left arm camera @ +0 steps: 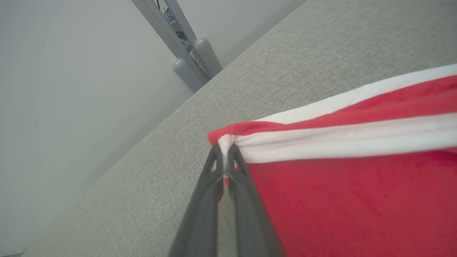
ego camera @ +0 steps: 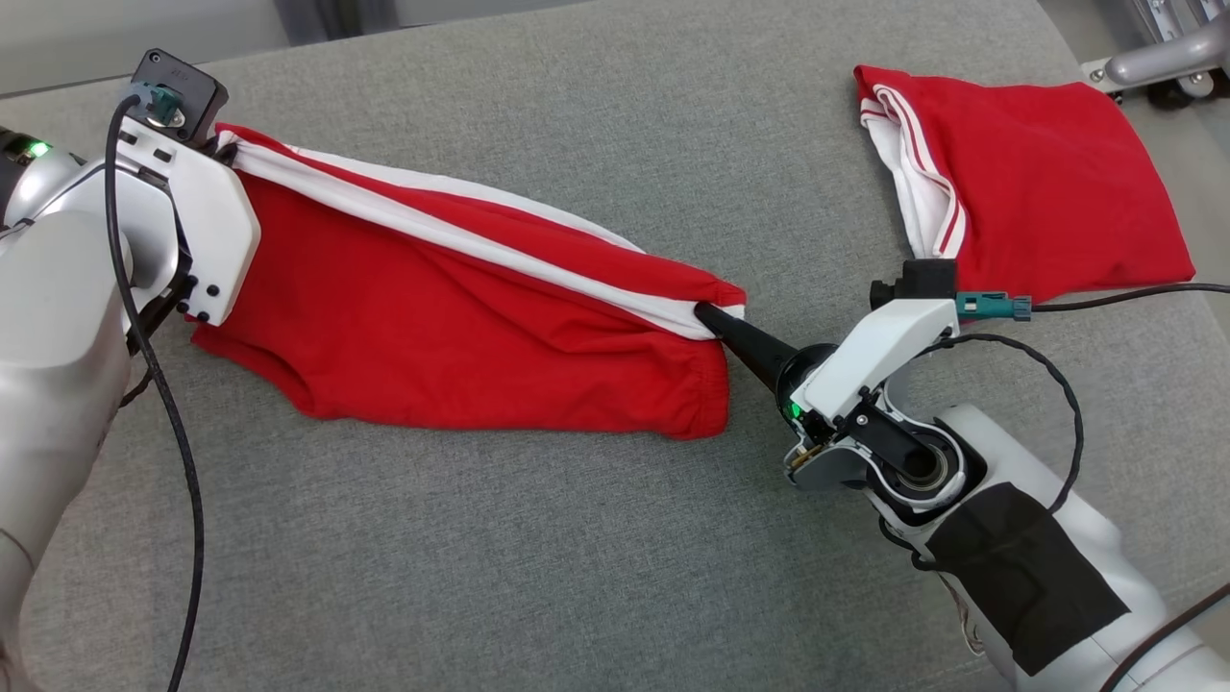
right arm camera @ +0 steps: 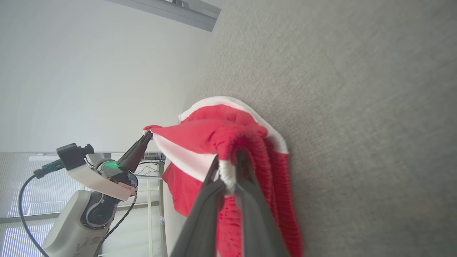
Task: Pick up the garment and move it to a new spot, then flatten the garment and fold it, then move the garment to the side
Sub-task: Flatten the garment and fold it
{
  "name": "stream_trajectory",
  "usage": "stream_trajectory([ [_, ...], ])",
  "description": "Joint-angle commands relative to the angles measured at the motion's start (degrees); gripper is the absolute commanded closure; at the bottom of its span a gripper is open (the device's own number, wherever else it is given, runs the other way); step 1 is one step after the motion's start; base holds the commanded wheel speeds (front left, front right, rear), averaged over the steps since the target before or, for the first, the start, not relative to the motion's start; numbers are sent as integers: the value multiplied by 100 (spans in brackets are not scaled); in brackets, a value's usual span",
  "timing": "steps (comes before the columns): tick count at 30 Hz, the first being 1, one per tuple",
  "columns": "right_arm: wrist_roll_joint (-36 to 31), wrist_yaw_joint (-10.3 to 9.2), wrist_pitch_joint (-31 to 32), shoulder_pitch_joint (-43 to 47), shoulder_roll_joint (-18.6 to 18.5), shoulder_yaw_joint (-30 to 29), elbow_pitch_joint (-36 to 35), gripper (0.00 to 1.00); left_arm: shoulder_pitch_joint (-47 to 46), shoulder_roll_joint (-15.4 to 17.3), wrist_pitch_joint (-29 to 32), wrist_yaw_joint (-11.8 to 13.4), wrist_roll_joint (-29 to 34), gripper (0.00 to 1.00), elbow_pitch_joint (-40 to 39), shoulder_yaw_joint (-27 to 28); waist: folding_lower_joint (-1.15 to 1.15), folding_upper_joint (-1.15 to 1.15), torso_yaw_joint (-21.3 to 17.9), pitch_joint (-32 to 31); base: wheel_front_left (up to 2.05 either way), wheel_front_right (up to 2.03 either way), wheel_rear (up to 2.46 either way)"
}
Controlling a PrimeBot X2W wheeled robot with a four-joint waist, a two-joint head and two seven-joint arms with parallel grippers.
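Note:
A red garment [ego camera: 461, 327] with white stripes hangs stretched between my two grippers over the grey fabric surface [ego camera: 577, 538]. My left gripper [left arm camera: 225, 150] is shut on the garment's [left arm camera: 350, 200] white-striped corner at the left end. My right gripper [ego camera: 711, 317] is shut on the elastic waistband corner at the right end. In the right wrist view the right gripper [right arm camera: 228, 166] pinches the white band of the garment [right arm camera: 214, 135], and the left gripper [right arm camera: 148, 135] holds the far corner. The lower edge of the cloth sags onto the surface.
A second red garment [ego camera: 1038, 183] with white stripes lies folded at the far right of the surface. A grey metal frame [ego camera: 1163, 53] stands beyond the top right corner. Cables [ego camera: 1105, 308] trail from both wrists. The near part of the surface is bare.

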Motion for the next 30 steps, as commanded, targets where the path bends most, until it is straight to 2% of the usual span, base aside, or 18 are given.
stream_trajectory([
  [1,-42,2,-17,-46,20,-29,16,100,-98,-10,-56,-25,20,100,110,-3,0,0,-16,34,0,0,0],
  [18,-151,2,-195,-370,273,-130,165,100,-379,-415,-413,-64,31,100,975,-76,0,0,-220,414,0,0,0],
  [19,-131,2,-174,-365,288,-134,179,100,-368,-435,-377,-63,6,93,1001,-74,0,0,-223,436,0,0,0],
  [20,-113,2,-130,-365,297,-127,204,98,-358,-447,-347,-66,-13,75,1029,-73,0,0,-223,455,0,0,0],
  [21,-120,2,-88,-373,312,-114,209,0,-355,-478,-304,-51,-46,0,1087,-63,0,0,-222,481,0,0,0],
  [30,-279,-2,-275,-407,330,-150,342,0,-251,-548,-333,-61,-82,0,1189,-94,0,0,-168,448,0,0,0],
])
